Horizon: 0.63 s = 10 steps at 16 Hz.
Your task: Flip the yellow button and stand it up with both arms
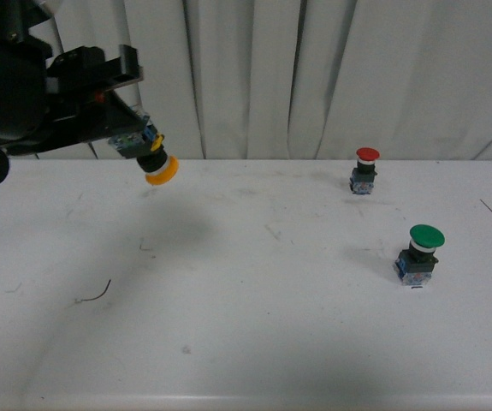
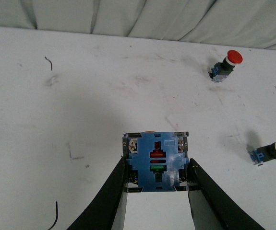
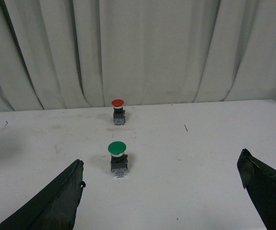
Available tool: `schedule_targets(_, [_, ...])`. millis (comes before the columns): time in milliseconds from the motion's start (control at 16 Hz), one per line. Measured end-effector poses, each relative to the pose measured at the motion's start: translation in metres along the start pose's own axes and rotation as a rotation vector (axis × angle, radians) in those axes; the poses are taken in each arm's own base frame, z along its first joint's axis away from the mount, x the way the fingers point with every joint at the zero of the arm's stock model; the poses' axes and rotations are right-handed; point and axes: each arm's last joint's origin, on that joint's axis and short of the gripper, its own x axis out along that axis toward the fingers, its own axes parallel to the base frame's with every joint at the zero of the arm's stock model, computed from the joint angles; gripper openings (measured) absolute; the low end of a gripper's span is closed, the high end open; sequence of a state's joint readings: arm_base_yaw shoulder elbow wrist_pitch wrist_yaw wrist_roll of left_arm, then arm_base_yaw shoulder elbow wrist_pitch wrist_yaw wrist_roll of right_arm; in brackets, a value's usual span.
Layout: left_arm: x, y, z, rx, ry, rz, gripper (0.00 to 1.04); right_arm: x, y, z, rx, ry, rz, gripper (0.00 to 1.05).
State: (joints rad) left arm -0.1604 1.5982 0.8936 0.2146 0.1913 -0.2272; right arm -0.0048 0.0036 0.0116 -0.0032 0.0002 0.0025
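In the front view, the left fingers [image 1: 117,116] are closed on the yellow button [image 1: 154,158] and hold it in the air over the far left of the worktop [image 1: 271,342]. Its blue base is in the grip and its cap tilts down and to the right. Held clear of the surface like this, it has room to be turned over, and the exposed cap gives the other arm something to take. Its shadow falls on the worktop below. The red button [image 1: 366,169] and the green button [image 1: 420,253] stand upright on the right, well apart from it. The right arm does not show here.

The left wrist view looks along the fingers at the underside of the blue base, with its screws and its red and green marks. One finger presses on each side face, so the grip looks square and secure. The cap is almost wholly hidden behind the base.

In the right wrist view, the right fingers [image 3: 56,201] are spread wide with nothing between them. They hang above the worktop, facing the green and red buttons and the curtain [image 3: 176,48]. The yellow button is not in this view. I judge that the right arm is waiting, open, to receive the handover.
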Motion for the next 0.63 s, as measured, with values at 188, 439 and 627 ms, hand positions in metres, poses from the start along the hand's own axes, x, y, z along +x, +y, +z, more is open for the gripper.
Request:
schedule_targets(188, [-0.026,0.014,-0.008,-0.088,-0.034,-0.040,0.30,0.000,0.000,0.000,0.000,0.000,0.000,0.98])
schedule_targets(439, [-0.051,0.012,-0.010,-0.116,-0.076,-0.076,0.30,0.000,0.000,0.000,0.000,0.000,0.000,0.98])
schedule_targets(627, [-0.061,0.007,-0.014,-0.121,-0.093,-0.129,0.30,0.000,0.000,0.000,0.000,0.000,0.000,0.98])
